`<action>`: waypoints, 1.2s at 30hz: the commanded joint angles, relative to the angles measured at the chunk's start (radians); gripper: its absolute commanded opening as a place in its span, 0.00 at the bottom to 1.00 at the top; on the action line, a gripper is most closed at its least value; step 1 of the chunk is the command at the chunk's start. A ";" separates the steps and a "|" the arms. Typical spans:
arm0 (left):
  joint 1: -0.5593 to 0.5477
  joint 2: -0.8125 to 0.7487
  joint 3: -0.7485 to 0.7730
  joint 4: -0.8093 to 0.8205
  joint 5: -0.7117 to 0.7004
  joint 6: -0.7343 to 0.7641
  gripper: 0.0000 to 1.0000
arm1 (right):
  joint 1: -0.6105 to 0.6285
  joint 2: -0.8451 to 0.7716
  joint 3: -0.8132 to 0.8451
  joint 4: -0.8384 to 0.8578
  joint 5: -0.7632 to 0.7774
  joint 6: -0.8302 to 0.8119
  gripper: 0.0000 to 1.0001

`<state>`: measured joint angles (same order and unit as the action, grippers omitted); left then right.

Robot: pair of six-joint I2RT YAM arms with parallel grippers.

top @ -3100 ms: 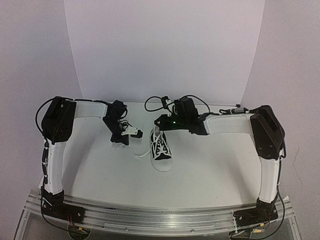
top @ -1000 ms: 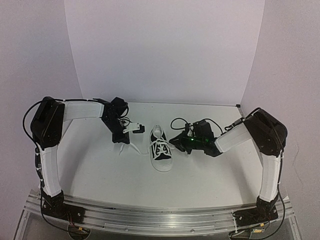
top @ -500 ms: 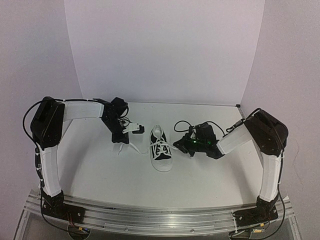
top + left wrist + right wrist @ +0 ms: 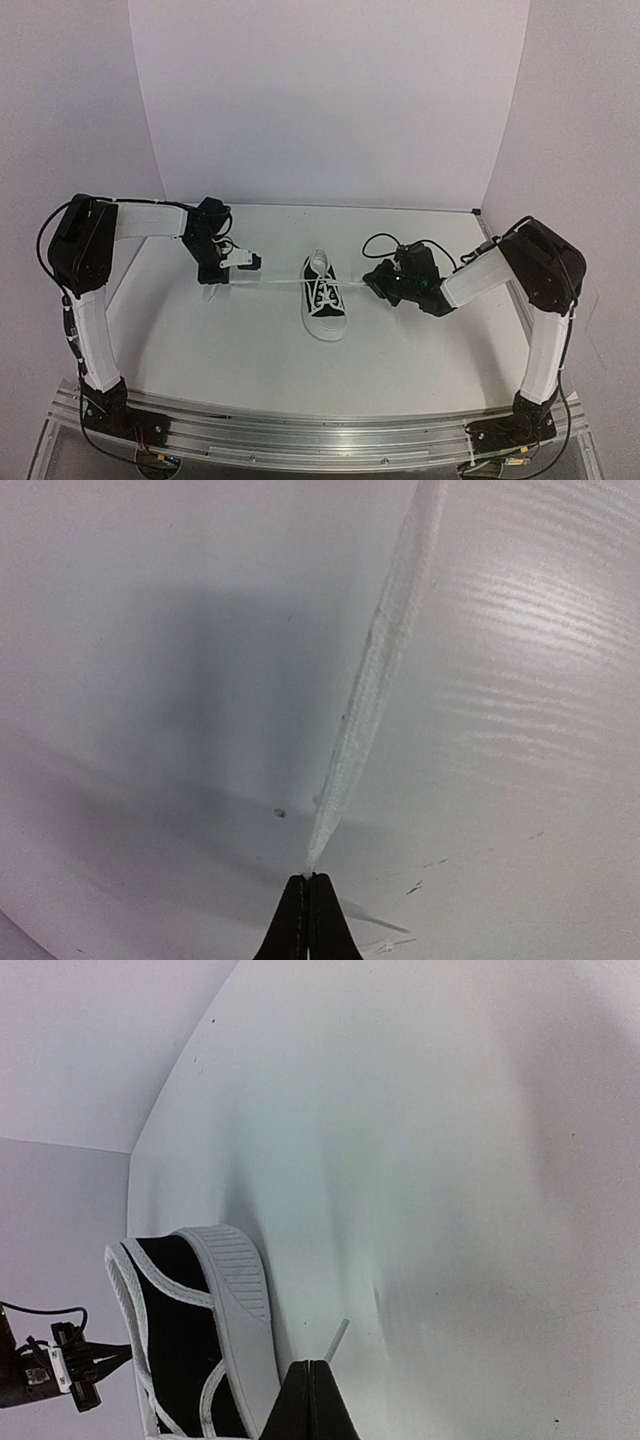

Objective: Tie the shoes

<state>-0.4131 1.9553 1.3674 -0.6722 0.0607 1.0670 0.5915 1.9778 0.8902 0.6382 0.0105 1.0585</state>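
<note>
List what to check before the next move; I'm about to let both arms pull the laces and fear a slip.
1. Left end effector shut on left lace: ok.
2. Right end effector shut on right lace: ok, though only a short end shows.
3. Both stretched straight out from the sneaker: ok.
4. Sneaker upright on the table: ok.
5. Tied yet: no, there is no bow.

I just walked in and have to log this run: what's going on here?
A small black sneaker sits on the table. The left gripper is shut on one white lace. The right gripper pinches the other lace. The laces run out to opposite sides of the sneaker.
</note>
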 commanded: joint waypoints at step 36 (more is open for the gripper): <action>0.033 -0.150 0.008 -0.018 0.020 -0.022 0.00 | -0.003 -0.186 0.148 -0.470 -0.144 -0.489 0.70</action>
<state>-0.3786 1.8574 1.3375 -0.6653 0.0574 1.0641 0.5373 1.8706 0.9587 0.3033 -0.0265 0.9117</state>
